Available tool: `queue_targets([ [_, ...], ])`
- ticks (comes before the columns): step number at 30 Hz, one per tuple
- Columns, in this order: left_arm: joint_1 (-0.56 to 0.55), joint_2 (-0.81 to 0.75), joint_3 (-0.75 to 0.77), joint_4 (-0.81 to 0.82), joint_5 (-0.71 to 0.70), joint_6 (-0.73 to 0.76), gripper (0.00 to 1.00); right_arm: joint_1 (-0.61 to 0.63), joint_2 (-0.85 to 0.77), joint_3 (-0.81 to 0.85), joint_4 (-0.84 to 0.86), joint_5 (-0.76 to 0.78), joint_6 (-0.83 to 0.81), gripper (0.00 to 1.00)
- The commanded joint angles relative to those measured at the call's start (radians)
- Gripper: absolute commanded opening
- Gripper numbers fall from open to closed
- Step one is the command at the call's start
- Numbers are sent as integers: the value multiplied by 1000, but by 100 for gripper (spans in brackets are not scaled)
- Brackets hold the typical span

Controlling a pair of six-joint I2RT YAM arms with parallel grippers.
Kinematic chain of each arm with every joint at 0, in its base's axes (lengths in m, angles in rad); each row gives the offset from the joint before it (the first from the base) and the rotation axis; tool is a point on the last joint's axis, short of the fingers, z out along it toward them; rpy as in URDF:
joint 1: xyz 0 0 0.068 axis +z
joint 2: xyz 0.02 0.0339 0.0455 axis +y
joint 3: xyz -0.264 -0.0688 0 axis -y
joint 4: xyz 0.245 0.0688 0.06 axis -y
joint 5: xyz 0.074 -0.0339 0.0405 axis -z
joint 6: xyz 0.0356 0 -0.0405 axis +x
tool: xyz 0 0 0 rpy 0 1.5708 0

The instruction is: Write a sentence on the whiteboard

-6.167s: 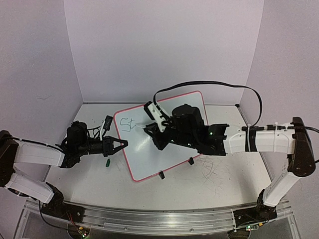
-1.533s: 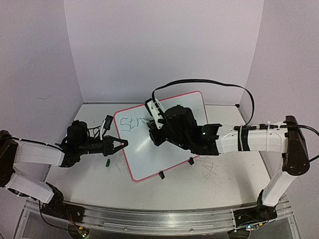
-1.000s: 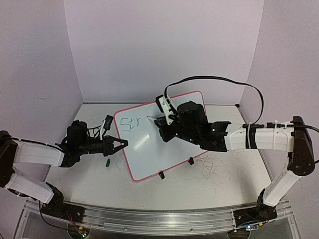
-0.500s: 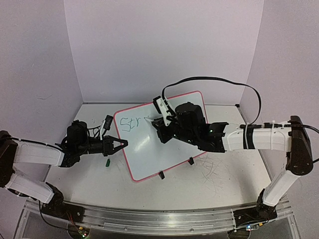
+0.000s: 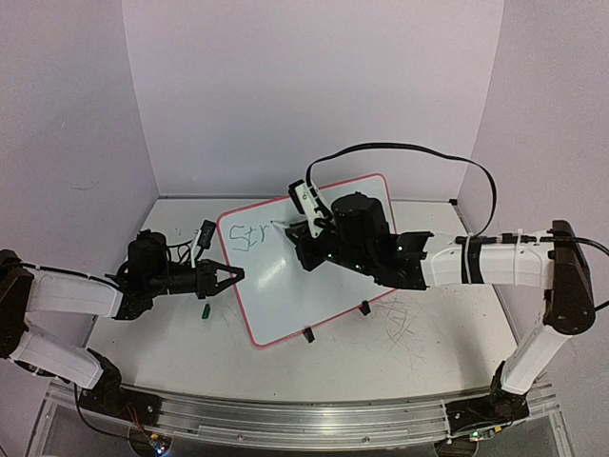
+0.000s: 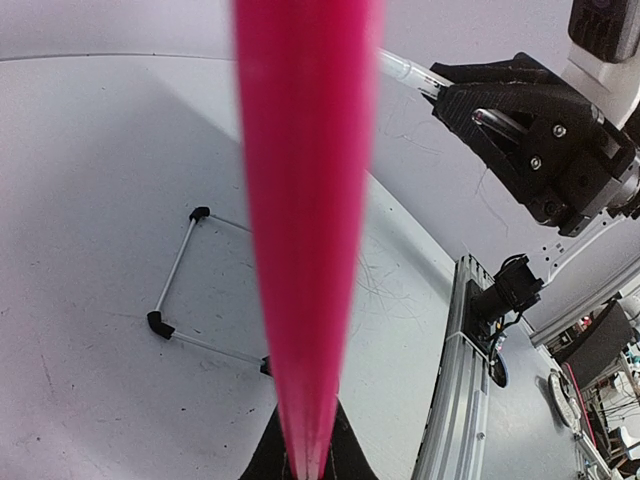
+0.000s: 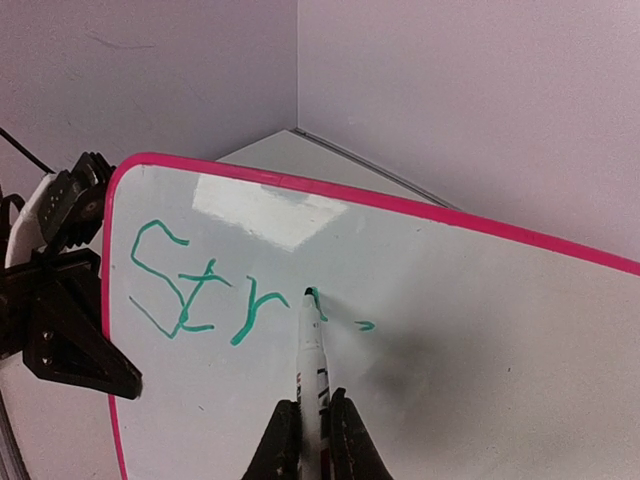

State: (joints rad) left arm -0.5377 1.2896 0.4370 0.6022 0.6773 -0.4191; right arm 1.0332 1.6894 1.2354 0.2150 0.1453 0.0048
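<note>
Shifted right since only "St" was written, the right gripper (image 5: 303,236), clamped on a slim white green-tipped marker (image 7: 310,345), presses its tip to the glossy white pink-rimmed whiteboard (image 5: 285,300) mid-table, just past the green lettering, so far "Str". The left gripper (image 5: 228,276) pinches the board's left rim, steadying it. Only the right wrist view shows tip contact.

Green "Str" (image 7: 190,298) on the whiteboard (image 7: 480,350)

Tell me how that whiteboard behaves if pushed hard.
Probably stiff: the whiteboard shows no bend under the marker. Its glossy face looks slippery. Propped on small feet, it might shift, though the left gripper clamps its rim.
</note>
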Motion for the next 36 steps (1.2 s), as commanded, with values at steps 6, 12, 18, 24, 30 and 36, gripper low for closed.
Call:
queue_targets([
  [6,-1,-15,29,17,-24,62,0,18,-4,-15,-17,-5,21,0],
  [12,-1,-14,29,16,-25,63,0,19,-14,-37,-35,-1,30,0],
  [18,-1,-16,29,16,-24,62,0,19,-26,-49,-43,45,33,0],
  [24,-1,-19,29,14,-22,60,0,19,-29,-37,-46,111,37,0],
  [30,-1,-24,27,13,-24,60,0,17,-26,-23,-48,137,41,0],
  [36,0,-21,31,11,-20,62,0,14,-1,6,-40,140,40,0],
])
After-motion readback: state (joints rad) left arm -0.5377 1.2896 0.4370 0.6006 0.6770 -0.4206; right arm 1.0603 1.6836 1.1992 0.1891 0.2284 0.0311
